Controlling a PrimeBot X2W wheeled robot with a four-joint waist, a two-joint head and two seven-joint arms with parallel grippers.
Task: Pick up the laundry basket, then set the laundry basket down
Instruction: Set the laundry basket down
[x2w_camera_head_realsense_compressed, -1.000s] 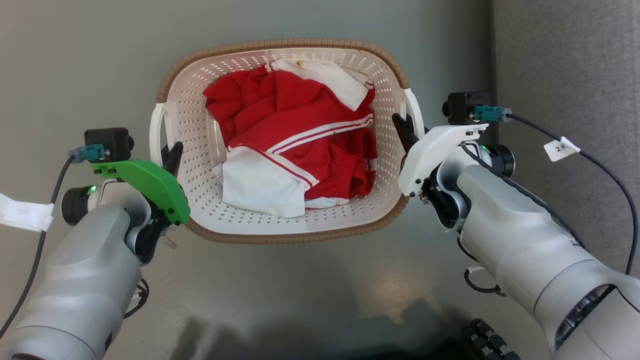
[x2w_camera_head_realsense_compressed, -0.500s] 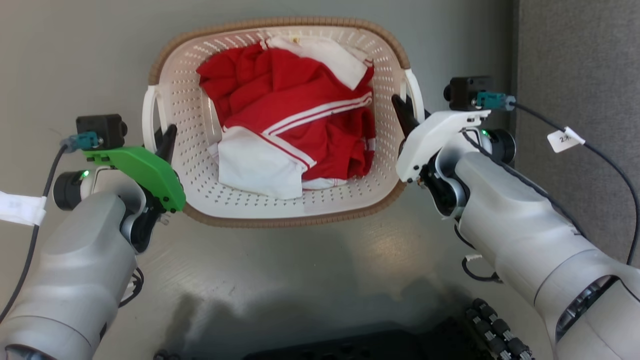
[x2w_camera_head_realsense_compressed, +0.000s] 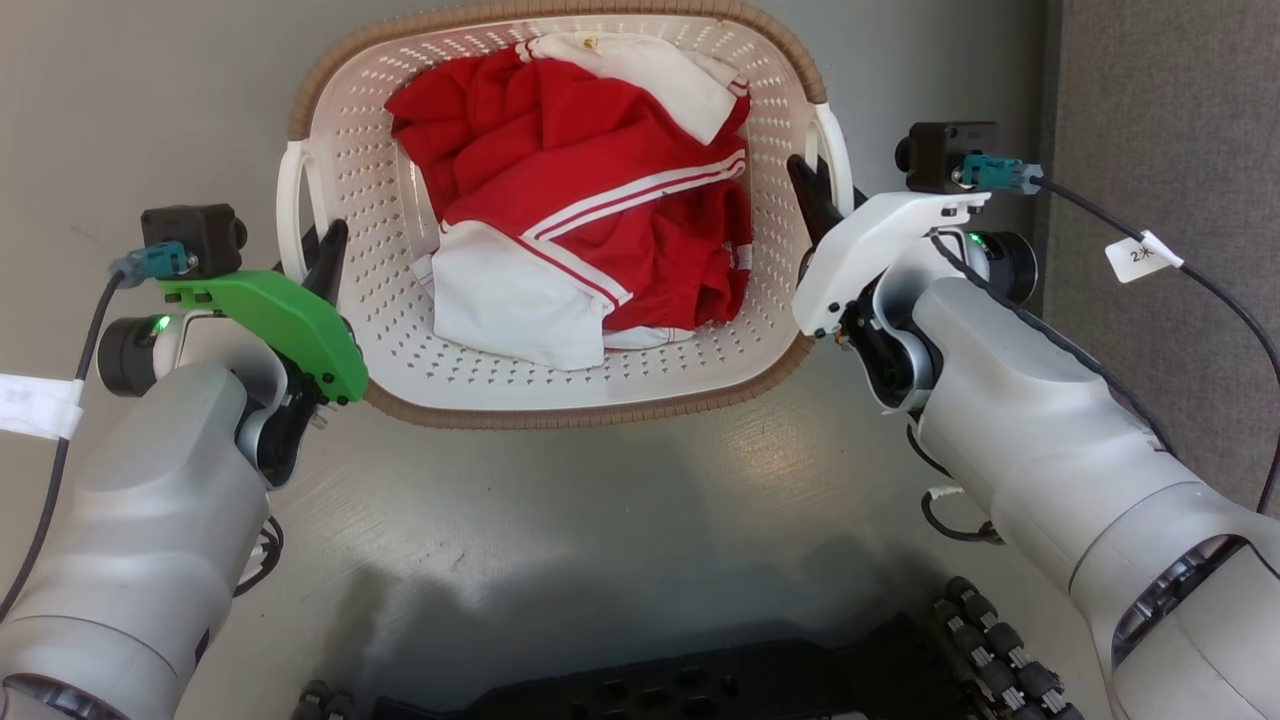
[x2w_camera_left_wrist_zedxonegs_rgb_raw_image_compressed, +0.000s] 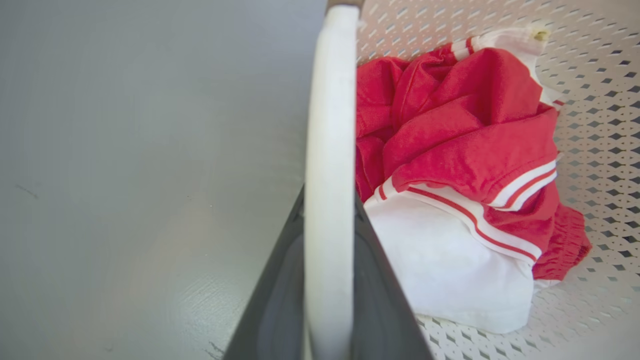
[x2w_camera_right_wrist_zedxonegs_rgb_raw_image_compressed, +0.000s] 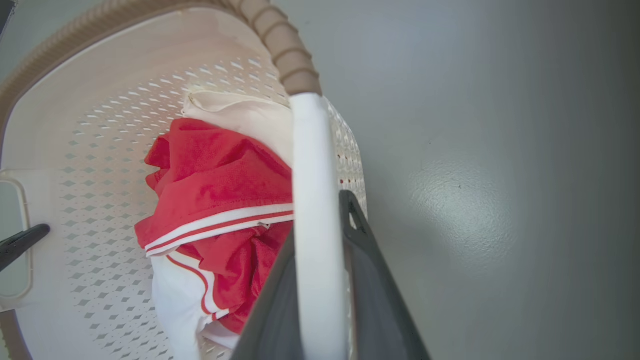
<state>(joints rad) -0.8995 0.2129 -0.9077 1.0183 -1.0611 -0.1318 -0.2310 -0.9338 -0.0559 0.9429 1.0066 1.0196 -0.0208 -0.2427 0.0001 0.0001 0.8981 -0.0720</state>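
Observation:
The laundry basket (x2w_camera_head_realsense_compressed: 372, 190) is cream-white and perforated with a brown woven-look rim, and lies between my two arms in the head view. Red-and-white clothes (x2w_camera_head_realsense_compressed: 585, 225) are piled inside it. My left gripper (x2w_camera_head_realsense_compressed: 322, 252) is shut on the basket's white left handle (x2w_camera_head_realsense_compressed: 290, 200), and the left wrist view shows that handle (x2w_camera_left_wrist_zedxonegs_rgb_raw_image_compressed: 327, 150) clamped between the dark fingers (x2w_camera_left_wrist_zedxonegs_rgb_raw_image_compressed: 280, 270). My right gripper (x2w_camera_head_realsense_compressed: 812, 195) is shut on the right handle (x2w_camera_head_realsense_compressed: 838, 150), which runs between its fingers (x2w_camera_right_wrist_zedxonegs_rgb_raw_image_compressed: 367, 260) in the right wrist view.
Smooth grey floor (x2w_camera_head_realsense_compressed: 620, 540) lies under and around the basket. A darker grey textured surface (x2w_camera_head_realsense_compressed: 1170, 120) runs along the right side. My black base (x2w_camera_head_realsense_compressed: 700, 690) shows at the bottom edge. Cables hang from both wrists.
The whole head view has shifted, bringing my base into sight. Both grippers and the basket sit higher in the view, the basket looks slightly larger, and both grips are unchanged.

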